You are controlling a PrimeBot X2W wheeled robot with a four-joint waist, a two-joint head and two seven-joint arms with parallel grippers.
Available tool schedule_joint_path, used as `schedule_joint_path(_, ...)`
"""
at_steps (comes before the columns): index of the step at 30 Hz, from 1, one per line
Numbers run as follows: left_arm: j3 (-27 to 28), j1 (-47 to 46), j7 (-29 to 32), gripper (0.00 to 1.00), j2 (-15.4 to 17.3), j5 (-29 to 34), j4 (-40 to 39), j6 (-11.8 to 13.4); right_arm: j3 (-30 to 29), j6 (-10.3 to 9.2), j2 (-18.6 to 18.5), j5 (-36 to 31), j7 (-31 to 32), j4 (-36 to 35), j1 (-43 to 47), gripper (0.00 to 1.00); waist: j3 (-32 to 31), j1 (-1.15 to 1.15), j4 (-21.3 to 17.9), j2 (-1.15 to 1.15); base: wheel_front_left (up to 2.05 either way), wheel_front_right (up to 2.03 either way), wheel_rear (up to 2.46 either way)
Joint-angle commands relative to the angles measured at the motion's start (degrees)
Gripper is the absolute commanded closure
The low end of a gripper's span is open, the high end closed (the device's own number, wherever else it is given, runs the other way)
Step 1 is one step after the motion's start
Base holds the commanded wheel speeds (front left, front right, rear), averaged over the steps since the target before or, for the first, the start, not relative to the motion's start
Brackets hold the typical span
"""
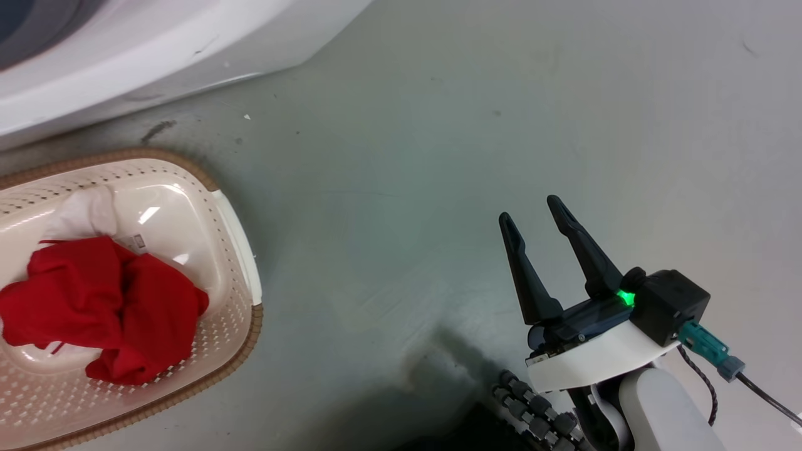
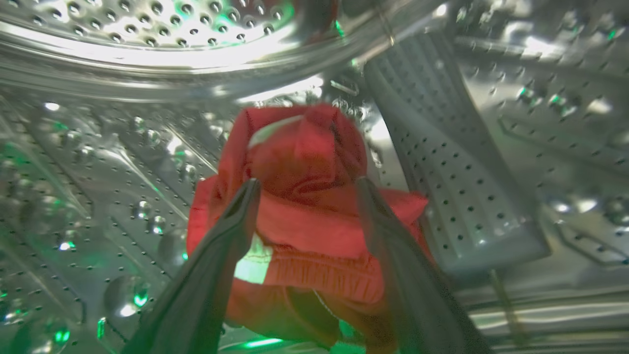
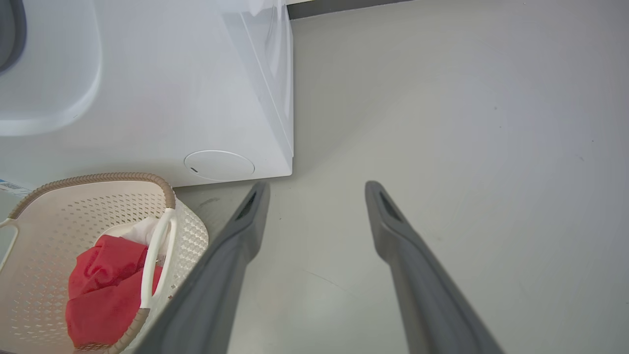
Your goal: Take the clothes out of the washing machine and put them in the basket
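Observation:
Inside the washing machine's steel drum lies a bundle of red clothes with a white patch. My left gripper is open, one finger on either side of that bundle, close above it. The white washing machine stands at the upper left of the head view. The cream basket with a brown rim sits on the floor in front of it and holds red clothes beside a white piece. My right gripper hangs open over bare floor, well right of the basket.
A grey ribbed paddle rises inside the drum just right of the red bundle. A round white cover sits low on the machine's front. Grey floor stretches to the right of basket and machine.

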Motion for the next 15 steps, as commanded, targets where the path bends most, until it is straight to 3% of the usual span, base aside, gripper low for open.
schedule_joint_path(1,-0.46,-0.68,1.61,0.0,0.59,0.55,-0.39,-0.38,0.26,-0.04,0.17,0.55,-0.19,-0.39,-1.04,0.0,1.2,-0.01,-0.9,0.0,0.0,0.0,0.0)
schedule_joint_path(10,-1.41,0.51,16.21,0.0,5.44,0.71,-7.79,-2.37,1.72,-0.04,0.16,1.69,-0.19,-1.31,-1.21,0.0,3.73,-0.01,-2.53,0.0,0.0,0.0,0.0)
schedule_joint_path(14,-0.23,2.48,21.95,0.0,6.88,-0.7,-11.57,-1.8,2.19,-0.04,0.17,2.23,-0.2,-1.4,-1.5,0.0,4.15,-0.01,-2.98,0.0,0.0,0.0,0.0)
schedule_joint_path(15,0.25,3.29,23.08,0.51,7.15,-1.27,-12.57,-1.35,2.23,-0.04,0.16,2.35,-0.2,-1.39,-1.57,0.0,4.17,-0.01,-3.06,0.0,0.0,0.0,0.0)
